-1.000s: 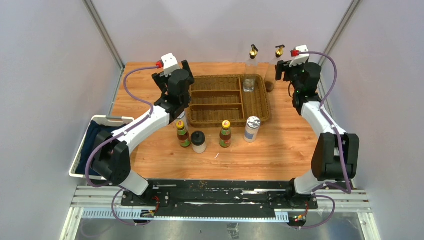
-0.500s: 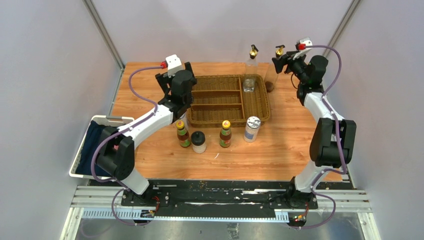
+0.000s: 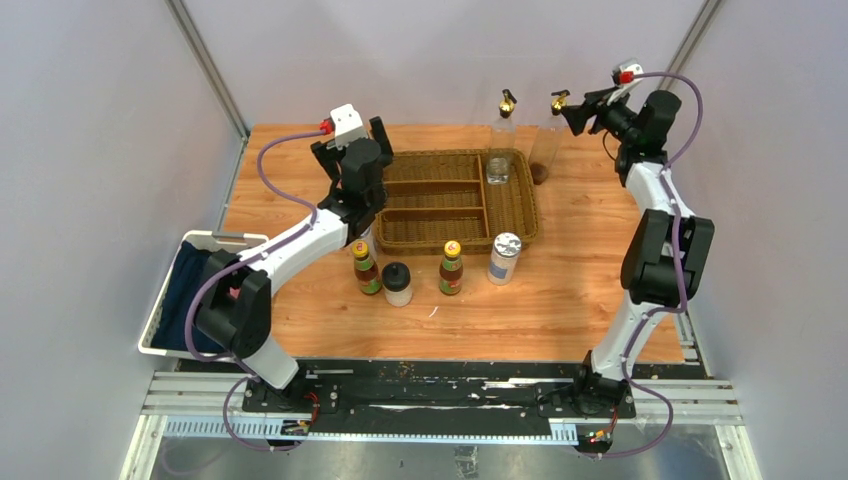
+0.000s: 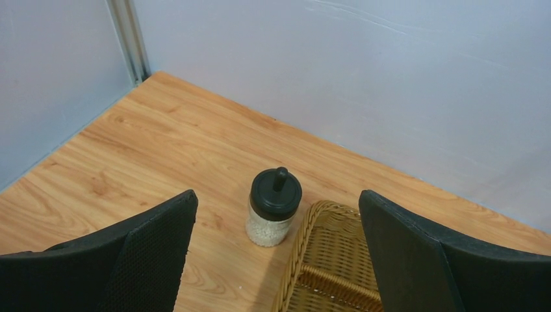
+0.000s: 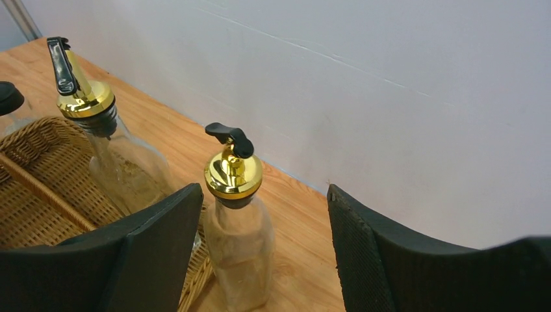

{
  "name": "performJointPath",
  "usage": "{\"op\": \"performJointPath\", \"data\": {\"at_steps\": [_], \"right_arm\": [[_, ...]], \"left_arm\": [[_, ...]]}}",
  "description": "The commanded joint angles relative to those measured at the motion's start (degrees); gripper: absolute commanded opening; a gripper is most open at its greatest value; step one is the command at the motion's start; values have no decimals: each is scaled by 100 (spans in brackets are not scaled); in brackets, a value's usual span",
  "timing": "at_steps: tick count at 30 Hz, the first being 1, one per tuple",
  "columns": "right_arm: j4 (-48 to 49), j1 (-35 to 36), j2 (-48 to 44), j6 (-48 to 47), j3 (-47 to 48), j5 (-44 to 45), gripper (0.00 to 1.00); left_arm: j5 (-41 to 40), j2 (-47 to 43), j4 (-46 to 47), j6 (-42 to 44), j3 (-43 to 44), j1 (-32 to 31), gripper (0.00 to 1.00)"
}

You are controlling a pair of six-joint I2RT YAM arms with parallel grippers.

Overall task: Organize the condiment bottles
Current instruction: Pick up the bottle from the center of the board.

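Along the table (image 3: 580,300) front stand a sauce bottle (image 3: 366,267), black-lidded jar (image 3: 397,283), second sauce bottle (image 3: 451,267) and silver-lidded shaker (image 3: 505,258). Behind them is the wicker tray (image 3: 524,215), holding one cruet (image 3: 499,150) (right end). The far cruet (image 5: 240,227) stands just beside it. The left gripper (image 3: 350,143) has its jaws spread over a second jar (image 4: 274,208). The right gripper (image 3: 578,112) has its jaws spread by the far cruet.

**Operator:** What does the wooden table (image 3: 580,300) carry ahead of the left gripper (image 4: 278,197)?

**Technician:** One black-lidded jar (image 4: 273,218). It stands upright, framed between the parted jaws, just beside a corner of the wicker tray (image 4: 325,260).

**Operator:** And at the right gripper (image 5: 263,192)?

**Technician:** One gold-spouted cruet (image 5: 239,247). It stands upright on the wood, in line with the gap between the spread jaws, just outside the tray wall.

**Operator:** Elsewhere?

**Technician:** One row along the tray's near side, toward the arm bases from both sets of jaws. It comprises the left sauce bottle (image 3: 366,268), second jar (image 3: 398,284), right sauce bottle (image 3: 451,268) and silver-lidded shaker (image 3: 505,258), all upright.
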Motion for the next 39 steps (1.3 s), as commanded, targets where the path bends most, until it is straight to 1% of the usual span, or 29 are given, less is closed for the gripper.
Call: {"op": "performJointPath", "data": {"at_steps": [1,9,23,31,39], "right_arm": [[-244,-181,226,139,376,-703,74],[-69,-233,498,657,469,-1324,73],[296,-234,1041,1316,983,-1804,73],[198,-194,1308,1382,1311,-1917,73],[-191,-59,1483,1149,1588,-1888,72]], "left_arm": [[-95,239,329,80,105,-41,100],[-102,407,330,66,210,-42,100],[-141,486,425,163,219,-42,100],[-159,501,549,215,193,-42,100],[-202,517,705,365,163,-42,100]]}}
